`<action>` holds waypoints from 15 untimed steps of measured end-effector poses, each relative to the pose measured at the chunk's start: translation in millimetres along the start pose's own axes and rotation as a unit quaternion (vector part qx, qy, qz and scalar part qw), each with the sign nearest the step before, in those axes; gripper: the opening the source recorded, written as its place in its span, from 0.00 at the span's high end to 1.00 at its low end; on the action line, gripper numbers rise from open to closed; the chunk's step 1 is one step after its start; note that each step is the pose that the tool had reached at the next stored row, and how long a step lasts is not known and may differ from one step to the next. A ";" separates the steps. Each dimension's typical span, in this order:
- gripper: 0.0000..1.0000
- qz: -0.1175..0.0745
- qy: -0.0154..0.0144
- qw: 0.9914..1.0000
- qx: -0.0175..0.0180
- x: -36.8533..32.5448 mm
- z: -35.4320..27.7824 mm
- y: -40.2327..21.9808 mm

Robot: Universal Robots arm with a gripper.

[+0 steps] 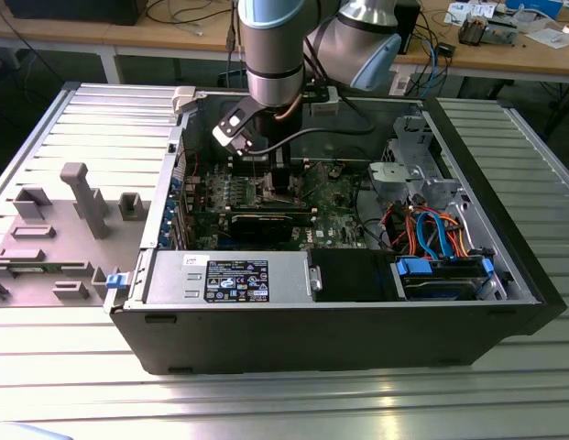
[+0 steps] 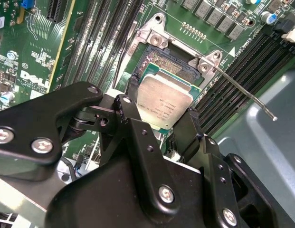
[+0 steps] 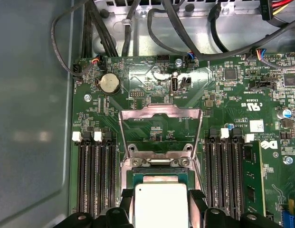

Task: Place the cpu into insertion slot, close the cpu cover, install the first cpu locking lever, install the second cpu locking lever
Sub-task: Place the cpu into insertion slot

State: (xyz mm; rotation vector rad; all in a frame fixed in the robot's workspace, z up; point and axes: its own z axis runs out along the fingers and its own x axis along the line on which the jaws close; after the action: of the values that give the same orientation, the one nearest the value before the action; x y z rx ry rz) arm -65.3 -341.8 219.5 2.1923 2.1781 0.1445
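The cpu (image 2: 166, 107) sits between the two black fingers of the gripper (image 2: 162, 102), which is part open on the chip's opposite edges. It is directly over the slot (image 2: 166, 59), and a strip of the dark contact field shows past one edge. I cannot tell whether the chip already rests on the contacts or hangs just above them.

By my reading, the first step is in hand and the chip is not yet let go. The cover (image 3: 160, 113) stands swung up and open beyond the socket, and a thin wire lever (image 2: 242, 90) juts free to one side, so neither is done. Seating calls for the chip to be level and square to the rim. A tilt could catch the contacts.

The green board (image 3: 223, 95) lies flat in an open black case (image 1: 339, 330), with memory slots (image 3: 95, 175) on both sides of the socket. The case rests on a ribbed metal table (image 1: 266, 403). A wooden bench (image 1: 504, 55) with cables stands behind.
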 end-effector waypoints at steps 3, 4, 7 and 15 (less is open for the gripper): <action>0.45 0.000 -0.001 1.000 0.000 0.2 2.3 -0.5; 0.45 0.000 -0.001 1.000 0.000 0.2 3.0 -0.7; 0.45 0.000 -0.001 1.000 0.000 0.2 5.6 -1.9; 0.45 0.000 -0.001 1.000 0.000 0.9 15.1 -3.1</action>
State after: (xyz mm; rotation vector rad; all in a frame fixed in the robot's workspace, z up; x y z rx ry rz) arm -66.9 -340.3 204.2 2.1917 2.1779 0.1420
